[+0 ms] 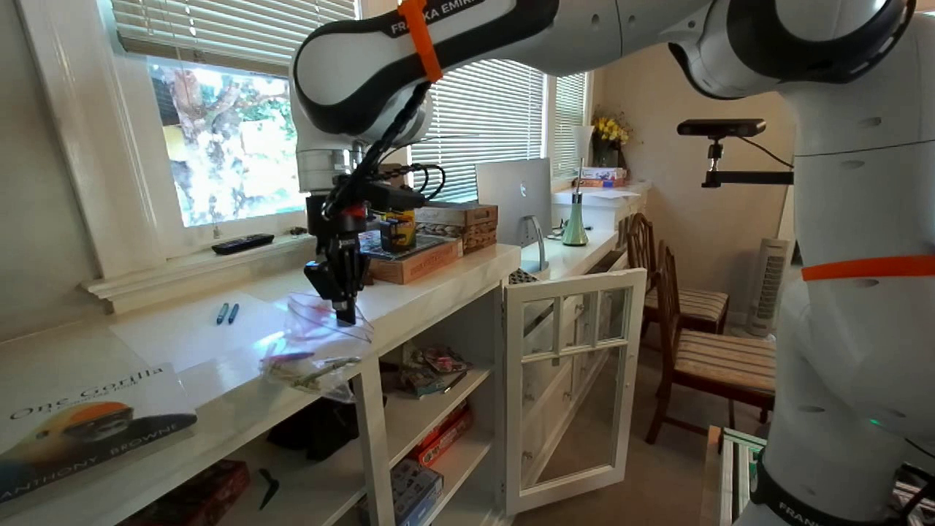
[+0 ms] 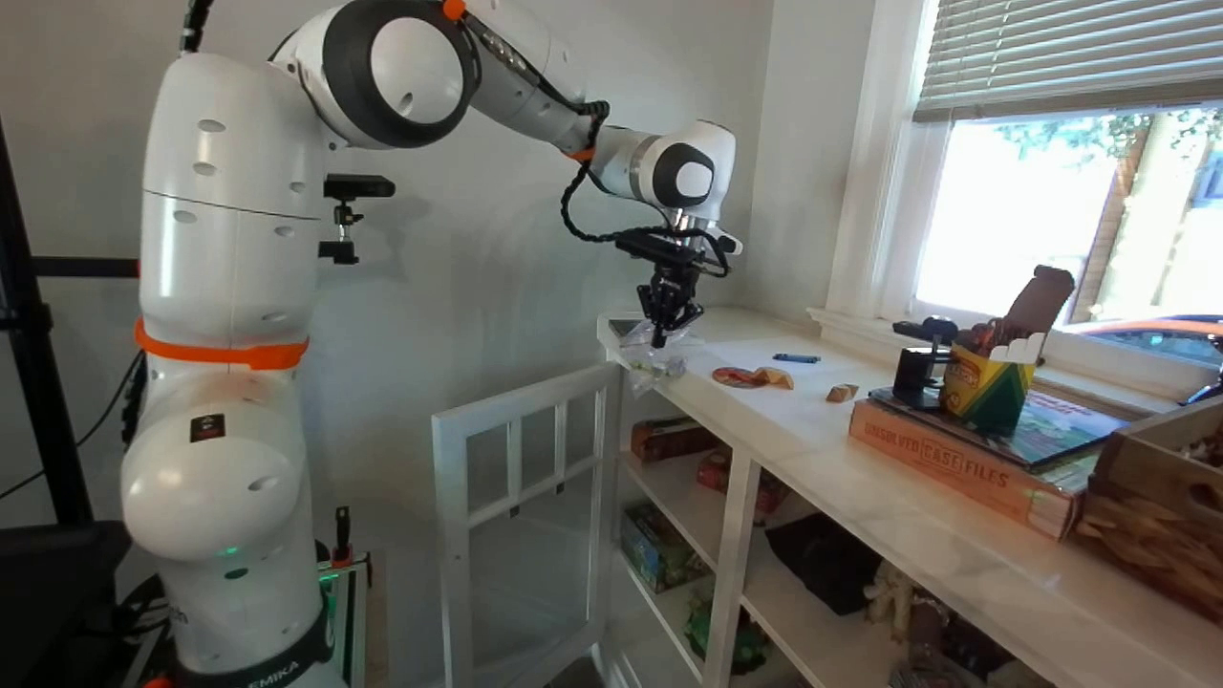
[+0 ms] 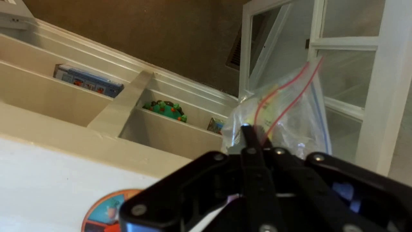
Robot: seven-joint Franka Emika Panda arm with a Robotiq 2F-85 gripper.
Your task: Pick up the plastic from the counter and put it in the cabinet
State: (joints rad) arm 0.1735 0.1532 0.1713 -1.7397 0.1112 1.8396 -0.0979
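Observation:
A clear plastic bag with red zip lines (image 3: 301,125) spreads ahead of my fingertips in the wrist view. Its zip edge is pinched between my gripper's fingers (image 3: 257,135), which are close together. In both exterior views my gripper (image 1: 345,318) (image 2: 659,338) points down at the counter's front edge. The bag (image 1: 310,369) (image 2: 657,363) hangs partly over that edge, with something greenish inside. The white cabinet (image 1: 371,424) (image 2: 734,521) below the counter (image 1: 405,310) has open shelves. Its glazed door (image 1: 513,409) (image 2: 454,535) (image 3: 378,106) stands swung open.
A book (image 1: 95,416) and crayons (image 1: 227,313) lie on the counter. A round picture disc (image 2: 734,376) (image 3: 109,209) lies near the gripper. A flat box (image 2: 955,463) carries a crayon box (image 2: 989,382), beside a wooden crate (image 2: 1161,497). Boxes (image 1: 416,489) stand on lower shelves.

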